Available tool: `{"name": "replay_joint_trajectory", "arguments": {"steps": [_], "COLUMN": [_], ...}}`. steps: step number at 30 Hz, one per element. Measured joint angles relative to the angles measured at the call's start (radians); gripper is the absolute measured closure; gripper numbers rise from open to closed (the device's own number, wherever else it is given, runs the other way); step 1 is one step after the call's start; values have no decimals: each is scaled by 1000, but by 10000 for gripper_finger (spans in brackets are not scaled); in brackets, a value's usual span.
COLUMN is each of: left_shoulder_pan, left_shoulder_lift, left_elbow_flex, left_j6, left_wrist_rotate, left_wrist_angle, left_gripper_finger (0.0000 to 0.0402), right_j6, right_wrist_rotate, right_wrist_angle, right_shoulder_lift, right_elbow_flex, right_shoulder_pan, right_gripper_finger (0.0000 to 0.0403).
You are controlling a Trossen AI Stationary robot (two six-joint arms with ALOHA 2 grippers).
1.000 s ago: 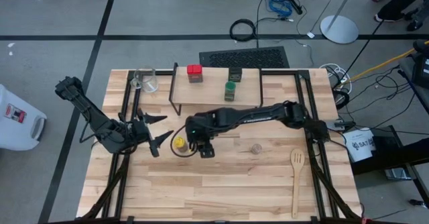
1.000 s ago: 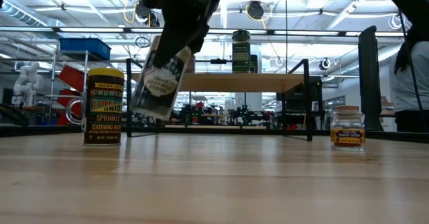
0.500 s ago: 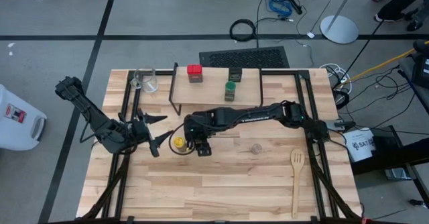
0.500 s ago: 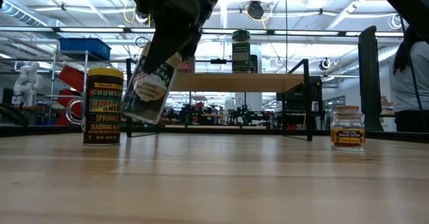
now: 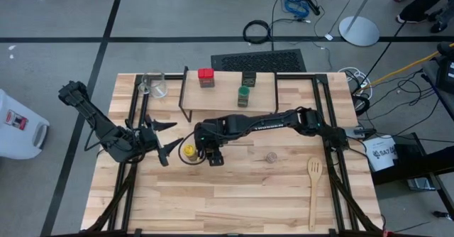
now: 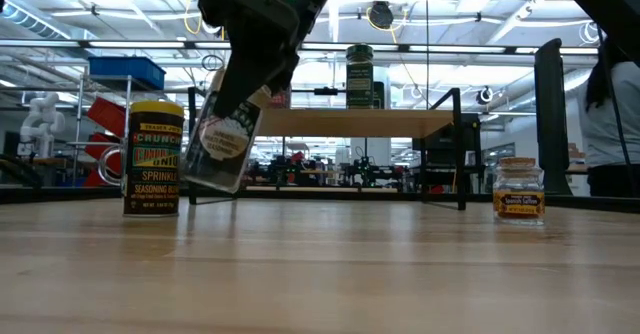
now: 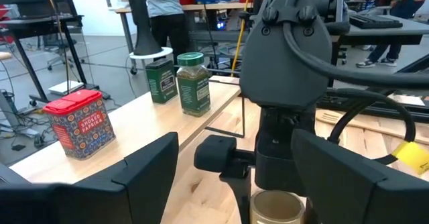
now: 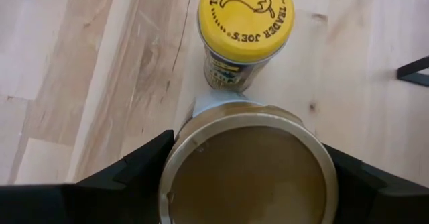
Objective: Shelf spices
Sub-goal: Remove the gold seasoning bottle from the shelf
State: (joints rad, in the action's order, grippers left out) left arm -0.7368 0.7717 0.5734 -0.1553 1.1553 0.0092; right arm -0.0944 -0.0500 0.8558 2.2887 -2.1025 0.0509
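My right gripper (image 5: 213, 154) reaches over the middle of the table and is shut on the tan cylindrical jar (image 6: 222, 144). The yellow jar (image 5: 189, 151) stands on its base on the table just left of it. On the shelf's plank (image 5: 227, 98) stand the red tin (image 5: 206, 77), the dark tin (image 5: 248, 79) and the green-lidded jar (image 5: 244, 96). A tiny brown jar (image 5: 271, 157) stands on the table to the right. My left gripper (image 5: 169, 138) waits open at the table's left, pointing level at the yellow jar. My right gripper pinches the tan jar's upper end (image 8: 184, 143) between its two fingers (image 8: 134, 174), one on each side of the round wall. The fingers come slanting down from the table's right. The jar hangs tilted, its base (image 6: 212, 182) swung left toward the yellow jar and clear of the table.
A clear glass cup (image 5: 154, 85) stands at the far left, beside the shelf's black legs. A wooden spatula (image 5: 313, 187) lies near the right edge. Bare wood stretches along the table's near side.
My right gripper has sunk a little and edged left with the tan jar, which now hangs lower and closer to the yellow jar, still tilted and off the table.
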Motion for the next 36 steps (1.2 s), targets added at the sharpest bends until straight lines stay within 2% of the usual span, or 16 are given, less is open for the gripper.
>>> {"name": "replay_joint_trajectory", "arguments": {"steps": [24,31,36], "left_shoulder_pan": [0,0,0], "left_shoulder_lift": [0,0,0], "left_elbow_flex": [0,0,0], "left_j6": [-6,-6,-6], "left_wrist_rotate": [0,0,0], "left_wrist_angle": [0,-1,-1], "left_gripper_finger": [102,102,102], "right_j6": [-4,-5,-13], "right_wrist_rotate": [-9,-8,-8], "right_wrist_angle": [-8,-16,-23], "right_shoulder_lift": [29,32,32], "right_elbow_flex": [0,0,0], "right_shoulder_pan": [-3,-6,-6], "right_gripper_finger": [122,94,88]}}
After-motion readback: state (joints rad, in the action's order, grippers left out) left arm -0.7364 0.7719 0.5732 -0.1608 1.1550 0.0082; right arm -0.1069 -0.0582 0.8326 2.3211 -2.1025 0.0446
